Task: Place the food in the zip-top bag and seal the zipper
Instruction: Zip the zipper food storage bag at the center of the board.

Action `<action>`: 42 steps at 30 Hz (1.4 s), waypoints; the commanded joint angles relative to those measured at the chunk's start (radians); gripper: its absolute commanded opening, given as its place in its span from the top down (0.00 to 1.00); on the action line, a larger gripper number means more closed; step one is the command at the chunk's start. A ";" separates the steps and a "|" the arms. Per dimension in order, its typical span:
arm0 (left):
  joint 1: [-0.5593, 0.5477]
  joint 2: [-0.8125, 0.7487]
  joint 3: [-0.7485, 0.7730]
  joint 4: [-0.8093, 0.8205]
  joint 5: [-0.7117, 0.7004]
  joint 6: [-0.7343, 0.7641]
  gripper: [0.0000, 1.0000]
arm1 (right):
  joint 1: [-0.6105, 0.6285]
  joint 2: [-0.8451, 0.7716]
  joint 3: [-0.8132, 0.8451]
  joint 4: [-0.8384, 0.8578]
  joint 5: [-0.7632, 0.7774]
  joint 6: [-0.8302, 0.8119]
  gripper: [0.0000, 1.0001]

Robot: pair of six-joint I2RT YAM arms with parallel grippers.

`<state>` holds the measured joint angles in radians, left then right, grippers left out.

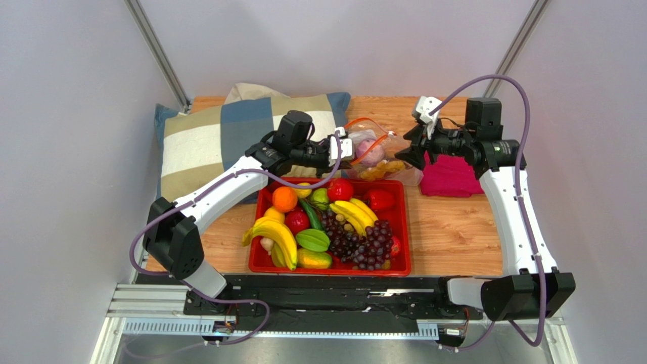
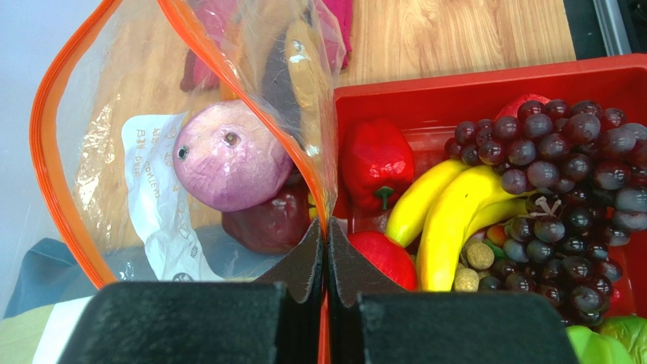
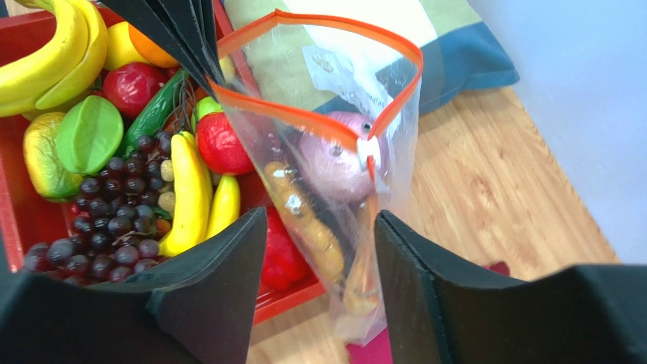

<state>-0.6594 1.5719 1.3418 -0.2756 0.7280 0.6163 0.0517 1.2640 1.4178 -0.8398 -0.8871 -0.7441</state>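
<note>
The zip-top bag (image 1: 377,149) hangs upright behind the tray, its mouth gaping. My left gripper (image 2: 326,244) is shut on the orange zipper (image 2: 50,152) strip at the mouth's rim. Inside the bag lie the food pieces: a pink-purple onion-like ball (image 2: 228,155) and a long orange-rimmed slice with dark flesh (image 3: 304,220). My right gripper (image 3: 320,227) is open, its fingers just short of the right end of the bag's mouth without pinching it. The zipper (image 3: 288,117) shows as an open loop in the right wrist view.
A red tray (image 1: 405,227) full of toy fruit, with bananas (image 1: 277,239) and grapes (image 1: 364,243), sits in front of the bag. A checked pillow (image 1: 220,136) lies at the back left. A folded magenta cloth (image 1: 452,178) lies under the right arm.
</note>
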 commanded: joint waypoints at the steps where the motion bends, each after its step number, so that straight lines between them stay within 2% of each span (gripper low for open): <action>1: 0.004 -0.018 0.034 -0.014 0.065 0.043 1.00 | 0.014 0.047 0.055 0.084 -0.053 -0.125 0.44; 4: 0.003 -0.021 0.034 -0.022 0.071 0.046 1.00 | 0.019 0.074 0.064 0.079 -0.056 -0.165 0.48; 8: 0.004 -0.021 0.034 -0.024 0.070 0.048 1.00 | 0.043 0.084 0.056 0.045 -0.064 -0.297 0.49; 11: 0.004 -0.019 0.034 -0.024 0.074 0.045 1.00 | 0.062 0.092 0.055 0.053 -0.061 -0.320 0.51; 14: 0.003 -0.019 0.034 -0.022 0.074 0.046 1.00 | 0.071 0.112 0.072 0.048 -0.056 -0.316 0.62; 15: 0.003 -0.021 0.034 -0.025 0.074 0.049 1.00 | 0.071 0.121 0.076 0.045 -0.052 -0.317 0.80; 17: 0.004 -0.023 0.036 -0.025 0.070 0.046 1.00 | 0.074 0.123 0.082 0.035 -0.035 -0.317 0.97; 18: 0.003 -0.024 0.034 -0.025 0.068 0.045 1.00 | 0.076 0.124 0.081 0.034 -0.030 -0.319 1.00; 23: 0.012 -0.033 0.026 -0.005 0.074 0.013 1.00 | 0.076 0.098 0.067 0.033 -0.007 -0.336 1.00; 24: 0.012 -0.033 0.026 -0.005 0.076 0.014 1.00 | 0.077 0.095 0.063 0.036 0.000 -0.334 0.85; 25: 0.012 -0.035 0.026 -0.002 0.079 0.016 1.00 | 0.077 0.092 0.056 0.033 0.008 -0.333 0.75; 27: 0.012 -0.032 0.025 -0.002 0.082 0.020 1.00 | 0.077 0.090 0.052 0.027 0.033 -0.334 0.64; 29: 0.014 -0.033 0.028 -0.001 0.083 0.020 1.00 | 0.077 0.095 0.055 0.013 0.056 -0.334 0.63; 32: 0.012 -0.032 0.031 -0.001 0.085 0.022 1.00 | 0.077 0.103 0.061 -0.005 0.076 -0.328 0.66; 36: 0.012 -0.030 0.034 -0.004 0.088 0.026 1.00 | 0.077 0.110 0.066 -0.007 0.080 -0.319 0.85; 38: 0.012 -0.030 0.034 -0.008 0.088 0.033 1.00 | 0.077 0.110 0.070 -0.007 0.071 -0.320 0.98; 40: 0.012 -0.032 0.037 -0.008 0.080 0.030 1.00 | 0.077 0.109 0.073 -0.005 0.059 -0.327 1.00; 41: 0.014 -0.032 0.042 -0.007 0.076 0.022 0.98 | 0.077 0.107 0.075 -0.005 0.044 -0.333 1.00; 42: 0.014 -0.035 0.045 0.018 0.070 -0.001 0.87 | 0.076 0.106 0.076 -0.005 0.036 -0.337 1.00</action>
<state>-0.6518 1.5719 1.3434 -0.3103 0.7578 0.6319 0.1242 1.3857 1.4597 -0.8536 -0.8188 -1.0554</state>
